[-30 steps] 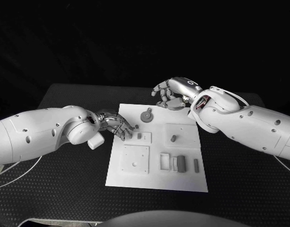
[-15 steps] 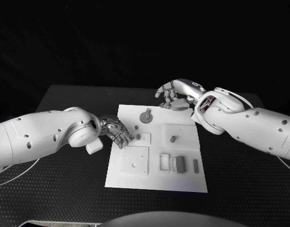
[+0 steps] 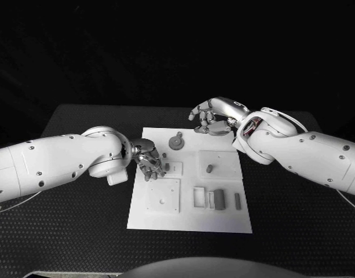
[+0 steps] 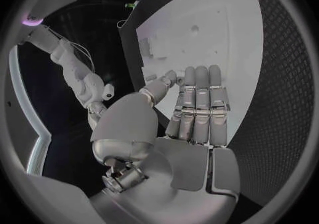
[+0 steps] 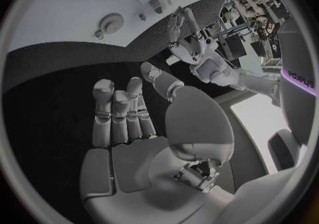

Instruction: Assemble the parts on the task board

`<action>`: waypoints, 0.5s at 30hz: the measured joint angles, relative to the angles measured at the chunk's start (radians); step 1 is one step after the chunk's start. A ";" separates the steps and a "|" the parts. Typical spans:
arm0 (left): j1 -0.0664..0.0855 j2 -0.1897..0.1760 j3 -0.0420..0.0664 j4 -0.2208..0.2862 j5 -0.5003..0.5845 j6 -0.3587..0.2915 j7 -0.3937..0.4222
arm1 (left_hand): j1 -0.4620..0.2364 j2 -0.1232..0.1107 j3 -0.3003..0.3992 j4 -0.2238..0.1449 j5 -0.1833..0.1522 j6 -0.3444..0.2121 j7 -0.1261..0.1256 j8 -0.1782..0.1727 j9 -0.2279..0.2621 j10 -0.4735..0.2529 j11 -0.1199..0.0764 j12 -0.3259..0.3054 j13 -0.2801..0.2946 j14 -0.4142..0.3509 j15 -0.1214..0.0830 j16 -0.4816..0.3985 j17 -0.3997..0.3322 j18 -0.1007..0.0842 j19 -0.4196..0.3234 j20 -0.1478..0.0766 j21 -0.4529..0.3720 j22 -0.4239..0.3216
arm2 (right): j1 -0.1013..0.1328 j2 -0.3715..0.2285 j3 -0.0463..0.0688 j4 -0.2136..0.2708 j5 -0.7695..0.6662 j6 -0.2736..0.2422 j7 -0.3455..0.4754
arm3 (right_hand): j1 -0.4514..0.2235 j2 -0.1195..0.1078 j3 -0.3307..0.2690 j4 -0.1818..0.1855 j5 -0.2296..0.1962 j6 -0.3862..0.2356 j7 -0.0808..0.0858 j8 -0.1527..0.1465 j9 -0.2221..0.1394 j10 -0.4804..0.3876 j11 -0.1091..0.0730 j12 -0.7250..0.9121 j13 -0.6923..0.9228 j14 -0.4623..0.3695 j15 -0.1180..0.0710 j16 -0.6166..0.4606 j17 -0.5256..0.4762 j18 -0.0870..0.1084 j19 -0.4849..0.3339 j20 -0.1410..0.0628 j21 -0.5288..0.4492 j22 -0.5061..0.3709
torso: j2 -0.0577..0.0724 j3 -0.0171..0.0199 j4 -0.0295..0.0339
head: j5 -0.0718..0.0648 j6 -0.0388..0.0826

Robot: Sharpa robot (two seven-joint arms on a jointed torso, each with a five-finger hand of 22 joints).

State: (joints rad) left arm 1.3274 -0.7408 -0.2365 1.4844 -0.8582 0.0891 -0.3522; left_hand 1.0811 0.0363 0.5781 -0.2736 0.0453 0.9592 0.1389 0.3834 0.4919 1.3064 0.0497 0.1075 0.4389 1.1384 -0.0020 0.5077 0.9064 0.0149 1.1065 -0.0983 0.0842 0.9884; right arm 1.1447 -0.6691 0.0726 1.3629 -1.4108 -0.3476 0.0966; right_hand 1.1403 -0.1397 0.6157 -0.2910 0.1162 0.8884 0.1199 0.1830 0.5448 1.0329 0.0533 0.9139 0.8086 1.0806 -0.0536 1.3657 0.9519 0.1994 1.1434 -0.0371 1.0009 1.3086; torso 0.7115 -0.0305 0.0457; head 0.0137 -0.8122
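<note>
Spanning the black table (image 3: pixel 69 197), one white task board (image 3: pixel 192 217) lies at centre, carrying about seven grey parts (image 3: pixel 219 198): a round one (image 3: pixel 177 141) at its 12 o'clock, bars at 4 o'clock. Two hands show: the left hand (image 3: pixel 150 163), empty with straight fingers close together, has shifted further over the board's 9 o'clock edge; the right hand (image 3: pixel 213 116) hovers loosely curled, empty, beyond 12 o'clock. The left wrist view reveals its fingers (image 4: pixel 198 104) flat above the board.
</note>
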 measured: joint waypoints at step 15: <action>-0.001 0.062 -0.001 0.040 -0.292 0.026 0.009 | -0.005 -0.013 0.005 0.019 0.000 0.004 -0.004 0.001 0.013 0.011 -0.004 0.004 0.011 0.012 -0.005 0.004 0.006 0.000 0.007 -0.007 0.006 0.011 | -0.004 -0.007 -0.002 0.008 0.017 0.010 -0.003 | 0.001 0.007 0.000 0.000 0.000 0.000 0.000 0.000 0.000 0.000 0.000 0.000 0.000 0.000 0.000 0.000 0.000 0.000 0.000 0.000 0.000 0.000 | 0.001 -0.0024 0.0016 | -0.015 0.005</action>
State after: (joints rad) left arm 1.3269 -0.6792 -0.2375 1.5241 -1.1501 0.1150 -0.3428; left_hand 1.0762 0.0232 0.5832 -0.2544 0.0453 0.9628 0.1352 0.3842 0.5046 1.3171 0.0461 0.1113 0.4494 1.1508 -0.0073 0.5113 0.9123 0.0148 1.1136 -0.1053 0.0900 0.9994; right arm 1.1411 -0.6762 0.0706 1.3712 -1.3940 -0.3373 0.0938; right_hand 1.1410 -0.1326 0.6154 -0.2908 0.1162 0.8882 0.1199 0.1830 0.5448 1.0329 0.0533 0.9138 0.8086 1.0806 -0.0536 1.3658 0.9518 0.1994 1.1433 -0.0369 1.0009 1.3086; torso 0.7121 -0.0329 0.0474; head -0.0012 -0.8076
